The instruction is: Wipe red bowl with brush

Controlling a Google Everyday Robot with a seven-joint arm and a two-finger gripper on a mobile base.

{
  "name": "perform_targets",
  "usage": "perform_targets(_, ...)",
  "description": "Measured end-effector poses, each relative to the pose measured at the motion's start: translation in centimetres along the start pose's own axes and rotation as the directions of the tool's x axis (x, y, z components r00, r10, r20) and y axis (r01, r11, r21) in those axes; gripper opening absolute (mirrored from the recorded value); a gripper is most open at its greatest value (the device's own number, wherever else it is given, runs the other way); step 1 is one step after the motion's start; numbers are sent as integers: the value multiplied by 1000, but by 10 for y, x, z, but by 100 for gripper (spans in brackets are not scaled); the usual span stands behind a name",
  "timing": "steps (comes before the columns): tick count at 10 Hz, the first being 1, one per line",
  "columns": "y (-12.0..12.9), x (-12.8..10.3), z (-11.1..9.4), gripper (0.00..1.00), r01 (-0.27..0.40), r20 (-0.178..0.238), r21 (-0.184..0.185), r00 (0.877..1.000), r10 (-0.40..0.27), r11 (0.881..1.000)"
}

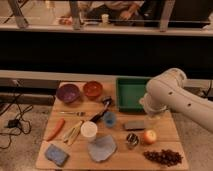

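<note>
Far left of the green tray (131,94) we have the purple bowl (68,93), upright on the wooden table (75,162); just beside it, on the tray's side, sits the red bowl (93,89), upright too, glossy inside facing up, between the purple bowl and the tray's left wall. Moving on, off the tray's near-left corner lies the brush (103,107), flat on the table; its bulky dark head points toward the tray, its slim handle slants away toward the white cup (89,130); nothing is holding it. Past the tray now, the white arm (175,97) comes in from the right edge; its thick rounded joint hangs over the tray's right wall and the wrist bends straight down. The gripper (152,119) hangs off the tray's near-right corner, above the table, between the tray and the apple (149,136); its fingers stand apart with nothing between them; we see it well apart from both brush and red bowl.
</note>
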Motion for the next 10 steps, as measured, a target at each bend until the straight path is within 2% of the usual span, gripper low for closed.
perform_targets(3, -5, -29, -2, 80, 70, 15, 15, 997, -70, 997)
perform_targets(6, -4, -72, -1, 80, 143, 51, 20, 988, -144, 989)
perform_targets(10, 2, -111, 7, 80, 212, 86, 15, 973, -213, 977)
